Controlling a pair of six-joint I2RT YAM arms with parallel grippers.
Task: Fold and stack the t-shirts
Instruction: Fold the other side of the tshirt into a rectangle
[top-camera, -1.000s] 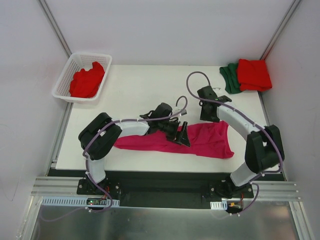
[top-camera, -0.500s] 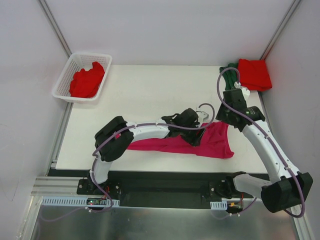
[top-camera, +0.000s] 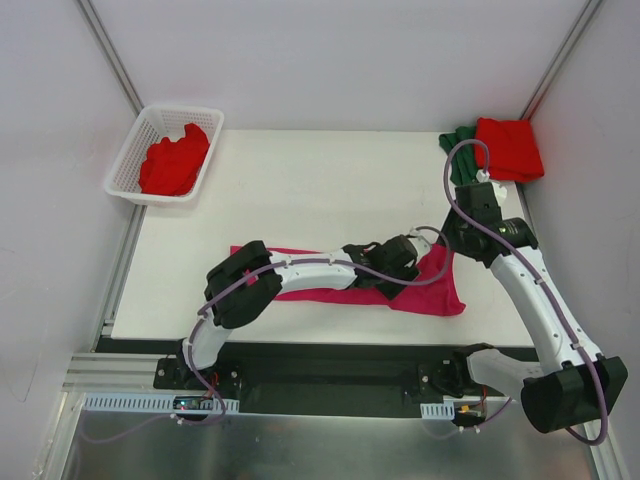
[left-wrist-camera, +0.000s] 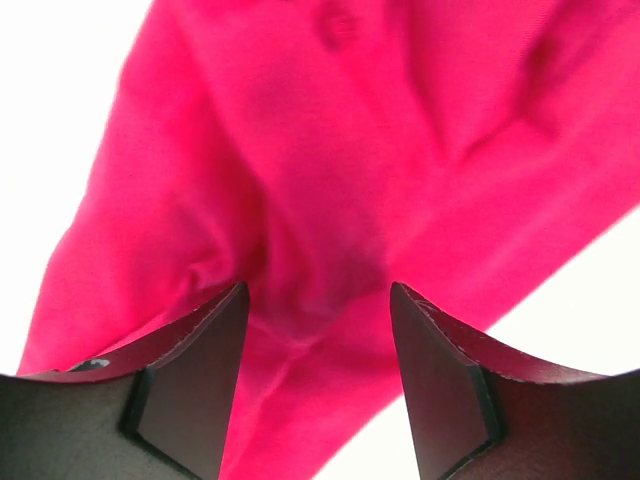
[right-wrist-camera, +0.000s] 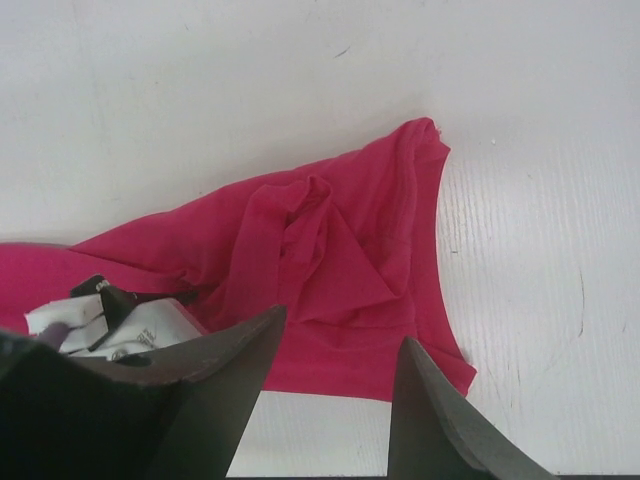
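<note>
Top view: over the last second the left gripper (top-camera: 400, 270) has run along the pink shirt (top-camera: 440, 292) toward its right end, and the right gripper (top-camera: 458, 238) has swung out to that end. The shirt lies long and unfolded on the white counter (top-camera: 300, 190), so I judge the fold unfinished. Far right of it, a folded red shirt (top-camera: 508, 148) overlaps a green shirt (top-camera: 456, 150).

Left wrist: jaws partly apart, pink cloth beneath, not clamped.

Right wrist: jaws half open, empty.

White walls surround.
</note>
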